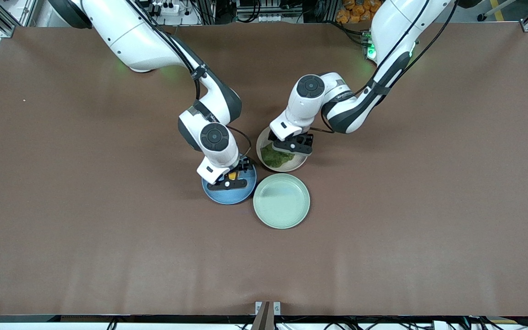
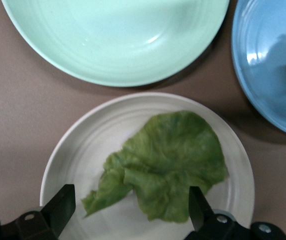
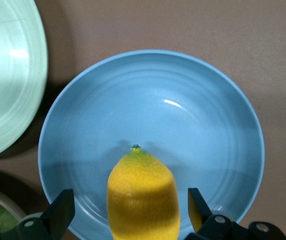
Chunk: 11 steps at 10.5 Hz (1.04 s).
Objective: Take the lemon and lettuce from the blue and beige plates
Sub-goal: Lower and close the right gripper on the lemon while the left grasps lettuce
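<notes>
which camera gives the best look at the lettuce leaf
The left wrist view: the whole lettuce lies spread on the beige plate. The front view shows it partly hidden under the left gripper; the right wrist view catches only a green sliver.

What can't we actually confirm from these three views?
- Lemon: in the right wrist view its lower end is cut off by the edge; in the front view the right gripper covers most of it.
- Lettuce: the front view hides part under the left gripper.
</notes>
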### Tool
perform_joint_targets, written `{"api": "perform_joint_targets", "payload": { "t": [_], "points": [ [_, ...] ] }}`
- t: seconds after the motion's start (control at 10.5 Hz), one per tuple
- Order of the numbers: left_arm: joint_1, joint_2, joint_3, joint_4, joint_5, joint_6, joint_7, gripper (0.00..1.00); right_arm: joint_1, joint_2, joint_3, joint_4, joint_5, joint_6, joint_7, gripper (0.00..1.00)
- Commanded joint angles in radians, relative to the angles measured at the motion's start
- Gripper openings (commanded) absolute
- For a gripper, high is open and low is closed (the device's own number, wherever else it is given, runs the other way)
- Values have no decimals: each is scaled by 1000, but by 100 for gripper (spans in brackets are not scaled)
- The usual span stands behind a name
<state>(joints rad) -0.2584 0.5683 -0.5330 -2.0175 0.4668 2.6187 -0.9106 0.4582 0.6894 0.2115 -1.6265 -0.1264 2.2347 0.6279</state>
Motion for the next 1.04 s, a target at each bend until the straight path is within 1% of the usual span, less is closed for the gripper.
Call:
{"api": "perform_joint_targets", "payload": {
  "t": [0.0, 0.19, 0.28, 0.38, 0.47, 0.57, 0.66, 0.85, 0.95],
  "points": [
    [-59, 39, 57, 48, 49, 7, -39, 100, 2, 10, 6, -12, -21, 19, 30, 100],
    [-79, 59, 74, 66, 50, 7, -39, 100, 4, 15, 6, -10, -25, 20, 30, 100],
    [-79, 61, 79, 66, 50, 7, -40, 96, 5, 16, 6, -12, -28, 20, 30, 84],
    [-79, 64, 79, 66, 50, 7, -47, 94, 10, 19, 6, -10, -30, 20, 29, 76],
    [-81, 73, 79, 66, 50, 7, -57, 90, 10, 18, 6, -10, -32, 20, 26, 71],
    [-79, 73, 79, 66, 52, 7, -66, 81, 10, 19, 6, -10, -38, 20, 21, 60],
    [-79, 73, 79, 66, 56, 7, -74, 70, 8, 18, 6, -7, -56, 19, 19, 49],
    [-79, 70, 79, 62, 58, 4, -115, 55, 0, 9, 8, 4, -58, 8, 12, 32],
    [-79, 68, 77, 60, 58, 0, -123, 46, -6, -4, 9, 5, -56, 3, 1, 24]
  ]
}}
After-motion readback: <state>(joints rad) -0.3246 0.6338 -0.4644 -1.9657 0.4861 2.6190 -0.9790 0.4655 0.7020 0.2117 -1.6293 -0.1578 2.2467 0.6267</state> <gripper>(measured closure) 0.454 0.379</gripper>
